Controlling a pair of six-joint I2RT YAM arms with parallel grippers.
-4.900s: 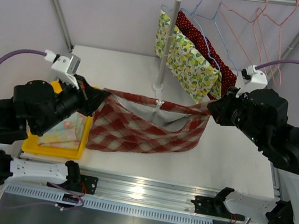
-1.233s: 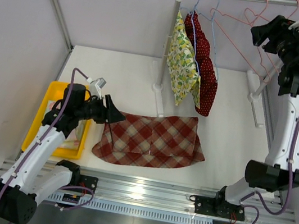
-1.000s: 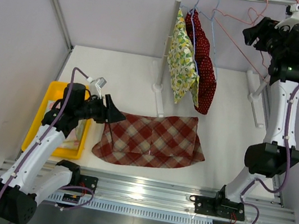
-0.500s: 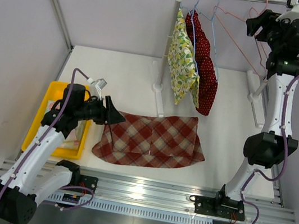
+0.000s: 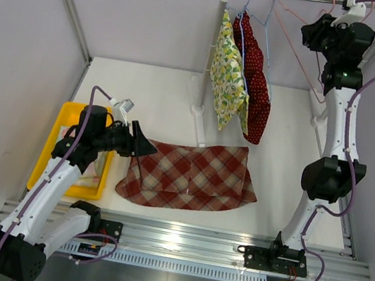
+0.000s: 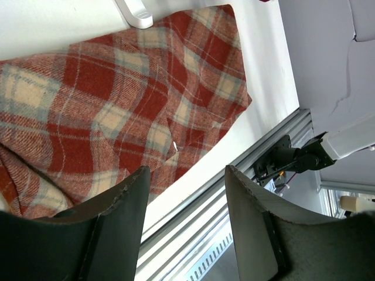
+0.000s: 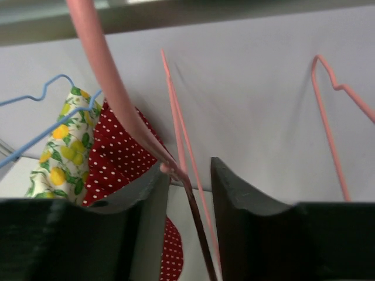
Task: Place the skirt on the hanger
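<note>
Red plaid skirt (image 5: 189,173) lies flat by the open left hand (image 6: 186,175); right hand (image 7: 188,167) straddles a pink hanger (image 7: 103,64), grip unclear

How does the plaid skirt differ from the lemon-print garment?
The plaid skirt lies spread on the table; the lemon-print garment hangs from a blue hanger. The plaid skirt has red checks; the lemon-print garment has yellow lemons on pale cloth. Both are patterned fabric.
</note>
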